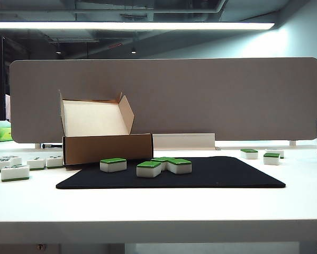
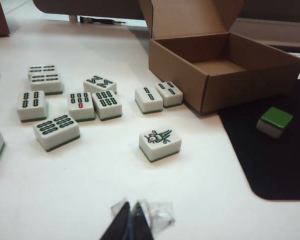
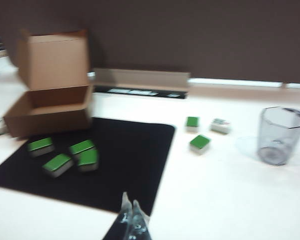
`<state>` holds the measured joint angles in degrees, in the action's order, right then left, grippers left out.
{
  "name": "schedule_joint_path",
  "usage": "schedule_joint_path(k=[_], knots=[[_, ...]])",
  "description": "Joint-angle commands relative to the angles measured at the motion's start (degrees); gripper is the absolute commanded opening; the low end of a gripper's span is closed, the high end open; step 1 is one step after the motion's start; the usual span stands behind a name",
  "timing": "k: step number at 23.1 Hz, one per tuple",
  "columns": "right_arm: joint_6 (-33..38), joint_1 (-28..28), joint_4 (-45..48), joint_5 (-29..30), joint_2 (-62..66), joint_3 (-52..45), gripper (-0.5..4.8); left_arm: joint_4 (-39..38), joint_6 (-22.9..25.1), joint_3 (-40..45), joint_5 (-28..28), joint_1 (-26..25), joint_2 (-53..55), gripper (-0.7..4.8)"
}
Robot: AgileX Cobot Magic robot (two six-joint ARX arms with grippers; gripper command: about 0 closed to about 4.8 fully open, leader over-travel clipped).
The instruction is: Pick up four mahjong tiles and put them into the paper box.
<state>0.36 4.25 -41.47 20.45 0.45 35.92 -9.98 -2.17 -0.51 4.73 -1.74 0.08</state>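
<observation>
Four green tiles (image 1: 113, 164) on the mat (image 1: 222, 174), box (image 1: 106, 148) open and empty.

My left gripper (image 2: 131, 221) hangs pinched shut, holding nothing, over the white table (image 2: 89, 190) near face-up tiles (image 2: 160, 144). My right gripper (image 3: 130, 216), fingers together and empty, hovers above the mat's near edge. The box stands at the mat's far left corner.

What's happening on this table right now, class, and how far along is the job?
Nothing has been picked up yet. Four green-topped mahjong tiles lie on the black mat in front of the open paper box, which looks empty inside. The left gripper is shut, over the white table near the face-up tiles. The right gripper looks shut too, at the mat's near edge, holding nothing. A clear cup stands off to the right.
</observation>
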Motion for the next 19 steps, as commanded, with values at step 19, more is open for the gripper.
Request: schedule_joint_path(k=[19], knots=[[2.86, -0.04, -20.52, 17.22, -0.46, 16.04, -0.01, 0.22, -0.33, -4.20, 7.61, -0.02, 0.02, -0.06]])
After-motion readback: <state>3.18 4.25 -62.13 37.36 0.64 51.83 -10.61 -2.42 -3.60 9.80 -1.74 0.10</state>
